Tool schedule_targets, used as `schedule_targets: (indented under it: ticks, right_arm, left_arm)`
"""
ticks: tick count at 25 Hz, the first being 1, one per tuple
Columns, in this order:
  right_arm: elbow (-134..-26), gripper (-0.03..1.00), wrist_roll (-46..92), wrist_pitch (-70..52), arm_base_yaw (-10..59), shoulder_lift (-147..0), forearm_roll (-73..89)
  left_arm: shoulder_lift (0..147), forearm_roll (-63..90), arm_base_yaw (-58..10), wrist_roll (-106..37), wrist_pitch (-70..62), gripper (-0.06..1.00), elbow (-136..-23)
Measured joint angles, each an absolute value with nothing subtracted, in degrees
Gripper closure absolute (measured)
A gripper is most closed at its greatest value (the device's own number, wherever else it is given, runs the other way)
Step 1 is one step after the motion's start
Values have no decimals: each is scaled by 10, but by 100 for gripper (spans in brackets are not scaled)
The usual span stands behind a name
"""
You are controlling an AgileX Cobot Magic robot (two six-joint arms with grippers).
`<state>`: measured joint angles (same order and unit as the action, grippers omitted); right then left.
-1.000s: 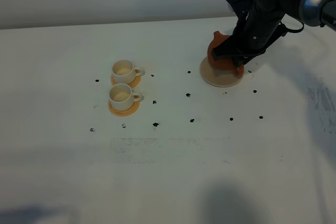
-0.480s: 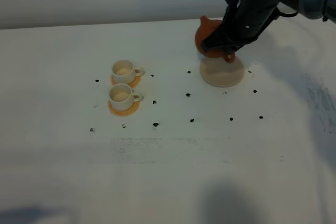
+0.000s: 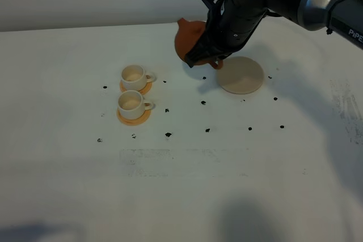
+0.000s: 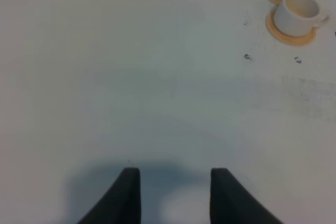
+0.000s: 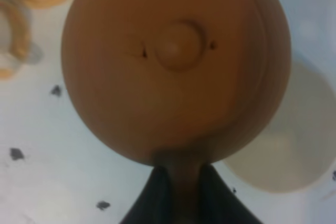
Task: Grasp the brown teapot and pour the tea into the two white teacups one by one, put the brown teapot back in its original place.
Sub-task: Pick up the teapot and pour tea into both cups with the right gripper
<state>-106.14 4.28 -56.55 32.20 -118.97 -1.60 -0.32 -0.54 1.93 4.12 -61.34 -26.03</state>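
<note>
Two teacups (image 3: 131,103) well clear of airborne teapot (image 3: 186,41); right pincer (image 5: 181,179) grips it; left pincer (image 4: 176,174) parted, empty.

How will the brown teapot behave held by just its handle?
Probably rigid and fragile: the brown teapot looks like fired clay. Likely to twist, since the right claw pinches only its thin handle with the round body out front. The knobbed lid looks unsecured, so it may slide in a steep pour.
</note>
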Motion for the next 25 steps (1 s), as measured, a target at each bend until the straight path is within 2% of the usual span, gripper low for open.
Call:
schedule_targets:
  ticks: [16, 25]
  right_arm:
    - [-1051, 87, 67, -561, 343, -1150, 23]
    - [-928, 87, 86, -425, 348, -1096, 39]
  left_arm:
    - [-3, -5, 19, 41, -613, 64, -260]
    - [-3, -5, 19, 41, -613, 64, -260]
